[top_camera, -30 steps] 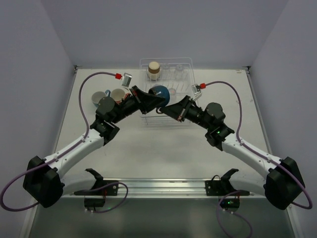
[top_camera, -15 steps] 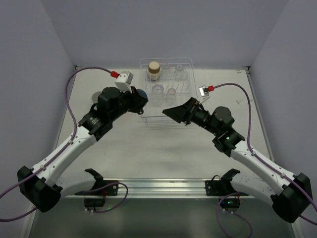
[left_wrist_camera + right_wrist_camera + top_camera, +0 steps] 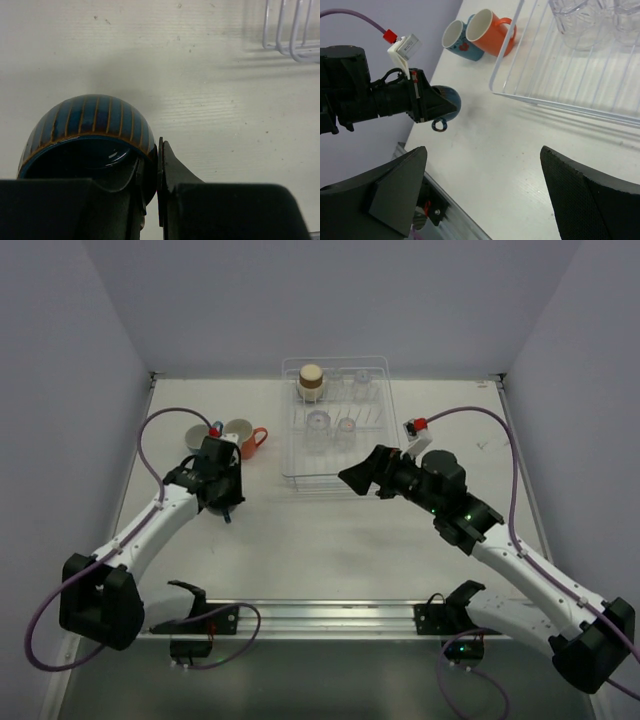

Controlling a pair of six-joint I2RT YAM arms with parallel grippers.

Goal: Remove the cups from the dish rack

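Seen from above, the left arm is bending sharply left of the rack [image 3: 330,455], its left gripper [image 3: 224,506] pointing down, while the right gripper [image 3: 350,477] is hovering at the rack's near edge. At the left wrist, the jaws are pinching the blue mug [image 3: 90,125] by its rim, low at the table [image 3: 225,100]. At the right wrist, the jaws are gaping wide, empty.

Striped blue mug [image 3: 90,120] left of dish rack [image 3: 300,465], tumblers [image 3: 318,423] inside
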